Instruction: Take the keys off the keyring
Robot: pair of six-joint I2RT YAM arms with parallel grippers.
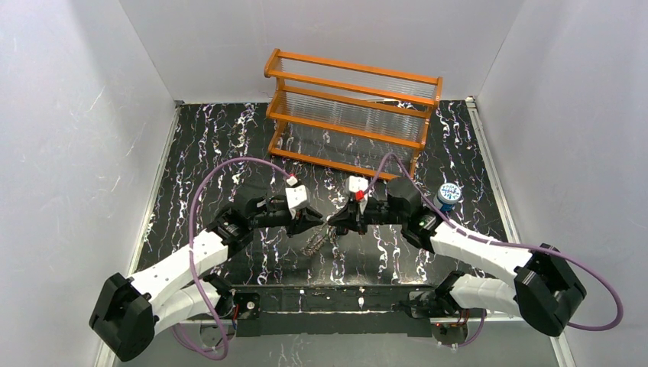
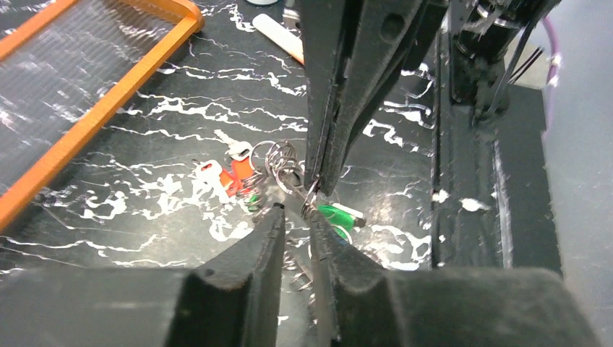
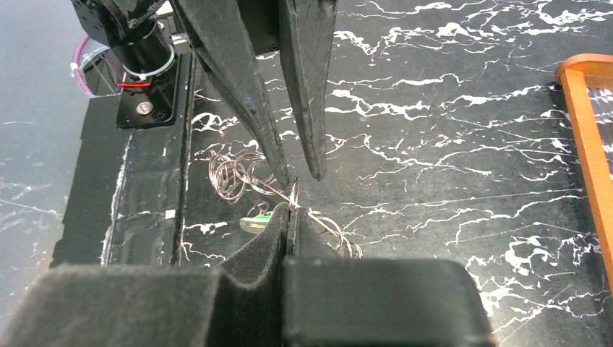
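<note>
The keys [image 2: 242, 173] hang in a loose bunch well above the dark marbled counter [image 1: 229, 153], just ahead of the two arm bases and right under the spot where the arms meet. There's a red head and a pale one fanned out to one side, and a green key [image 2: 336, 214] on the other. Between them sits the keyring [image 2: 282, 159], which reads here as a tangle of thin silvery wire loops, with the keys apparently all threaded on it. Nothing lies apart from the bunch, so the real work of the task is yet to come. Now the arms: the right gripper [image 3: 290, 213] is at the bunch with its fingers pressed together, and a strand of the ring's wire runs right to their tips. It looks like a pinch on that loop, though the view is crowded there. The left gripper [image 2: 298, 217] comes in from the opposite side, tip to tip with its partner, its fingers set narrow with a slim gap showing. Nothing seems gripped in that gap, though one tip sits right against the wire. My read is an anchor-and-pry setup just getting started, with every key left to work off. Further out, a wooden rack [image 1: 351, 107] stands at the back of the counter and a small blue-and-white lid [image 1: 448, 195] sits by the right arm, well apart from the action.
</note>
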